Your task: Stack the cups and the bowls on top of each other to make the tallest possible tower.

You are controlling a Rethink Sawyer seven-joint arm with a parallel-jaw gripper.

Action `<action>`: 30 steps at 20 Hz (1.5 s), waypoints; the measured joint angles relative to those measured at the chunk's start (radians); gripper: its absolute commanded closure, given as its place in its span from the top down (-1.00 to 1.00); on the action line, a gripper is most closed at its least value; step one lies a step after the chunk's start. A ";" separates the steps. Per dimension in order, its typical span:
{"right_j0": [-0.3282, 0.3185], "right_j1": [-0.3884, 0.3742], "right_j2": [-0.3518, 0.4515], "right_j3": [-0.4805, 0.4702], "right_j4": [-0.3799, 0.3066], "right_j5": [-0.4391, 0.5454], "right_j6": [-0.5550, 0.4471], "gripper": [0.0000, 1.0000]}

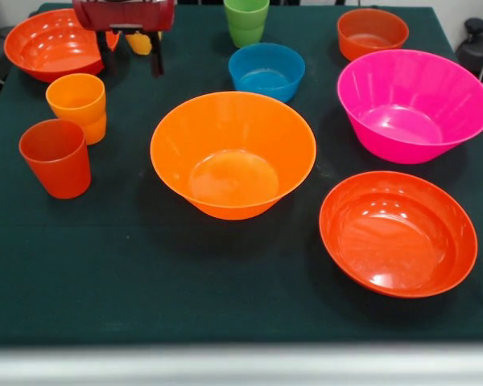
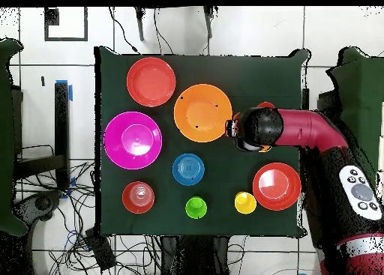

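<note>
My gripper hangs open and empty above the table's far left; in the overhead view its head hides the cups below. A yellow cup shows between the fingers, standing behind them on the cloth. An orange cup and a red-orange cup stand at the left. A green cup stands at the back. Bowls stand apart: large orange, magenta, small blue, small red-orange, and wide red-orange ones. Nothing is stacked.
The dark green cloth covers the table. Its near edge runs along the bottom of the front view. Cables lie on the floor round the table in the overhead view.
</note>
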 measured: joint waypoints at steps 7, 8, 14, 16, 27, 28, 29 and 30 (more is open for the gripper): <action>-0.034 0.018 0.014 -0.022 -0.032 0.000 0.000 1.00; -0.037 0.020 0.017 -0.023 -0.034 0.000 0.000 1.00; -0.067 0.032 0.041 -0.023 -0.054 0.000 0.000 1.00; -0.074 0.038 0.044 -0.023 -0.063 0.000 0.000 1.00; -0.137 0.084 0.049 -0.007 -0.126 0.000 0.000 1.00; -0.140 0.088 0.049 -0.007 -0.132 0.000 0.000 1.00; -0.142 0.091 0.049 -0.007 -0.136 0.000 0.000 1.00; -0.148 0.102 0.049 -0.005 -0.150 0.000 0.000 1.00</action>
